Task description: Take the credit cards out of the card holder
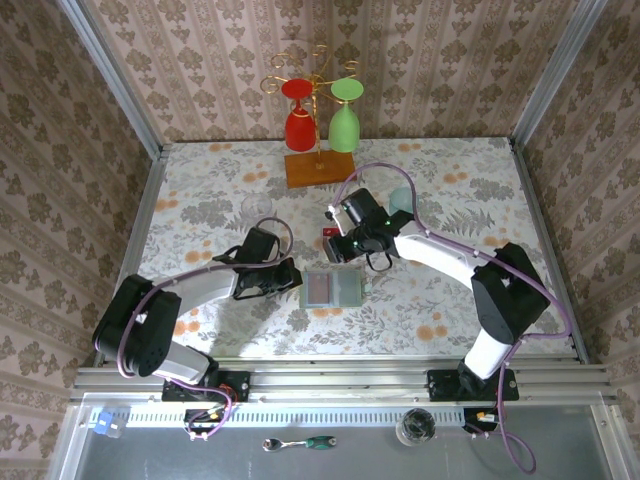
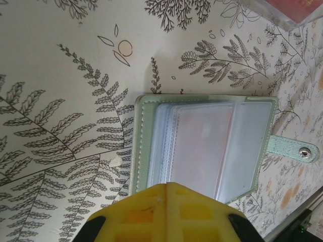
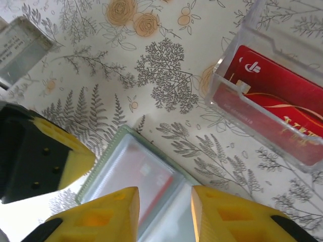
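Note:
The card holder lies open and flat on the floral table, its pale green rim and clear inner sleeves facing up. In the left wrist view the card holder has its snap strap out to the right. My left gripper is shut with its tips over the holder's near edge, and I cannot tell if they touch it. A red credit card shows through a sleeve. Above the card holder, my right gripper is open with nothing between its fingers. More red credit cards stand in a clear tray.
A wooden base with a wire stand holding a red and a green glass sits at the back. A pale teal cup stands behind the right arm and a clear glass at back left. The left gripper's yellow finger sits close beside the holder.

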{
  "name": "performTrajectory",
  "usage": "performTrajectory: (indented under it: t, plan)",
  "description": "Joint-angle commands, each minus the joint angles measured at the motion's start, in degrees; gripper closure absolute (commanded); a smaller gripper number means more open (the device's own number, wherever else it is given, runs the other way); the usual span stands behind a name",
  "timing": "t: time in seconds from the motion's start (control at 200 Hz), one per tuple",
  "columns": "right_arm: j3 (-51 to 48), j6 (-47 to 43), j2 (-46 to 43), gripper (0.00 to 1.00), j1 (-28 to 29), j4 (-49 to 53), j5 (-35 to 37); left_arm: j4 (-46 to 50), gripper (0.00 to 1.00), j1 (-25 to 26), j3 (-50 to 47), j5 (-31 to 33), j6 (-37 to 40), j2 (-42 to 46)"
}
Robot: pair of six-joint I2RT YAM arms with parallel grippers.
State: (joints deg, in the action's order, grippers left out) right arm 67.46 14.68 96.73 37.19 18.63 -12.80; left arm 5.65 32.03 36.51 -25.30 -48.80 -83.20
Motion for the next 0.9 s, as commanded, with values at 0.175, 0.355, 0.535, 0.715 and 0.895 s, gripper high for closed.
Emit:
performTrajectory:
  t: [0.175,0.355,0.535,0.715,0.895]
  plan:
    - [-6.2,19.6,-0.8,0.7,4.2,-7.4,-1.2,-0.8,1.0,1.3,-1.0,-0.3,0.2,-2.6]
    - [-7.1,22.7,-0.1,0.72,5.1,-7.6,-1.6,0.9,1.0,1.5,-0.2,0.4,0.8,-4.0]
    - [-7.2,26.3,2.1,0.72,5.1,-6.5,-5.1,3.0,1.0,1.5,0.0,1.8,1.5,-4.3]
    - [-9.5,30.3,2.7,0.69,5.2,-10.1,-7.6,3.0,1.0,1.6,-0.4,1.8,1.6,-4.7]
    - [-10.8,32.6,3.9,0.59,5.5,-14.1,-9.4,2.4,1.0,1.6,-0.7,1.8,1.4,-4.7]
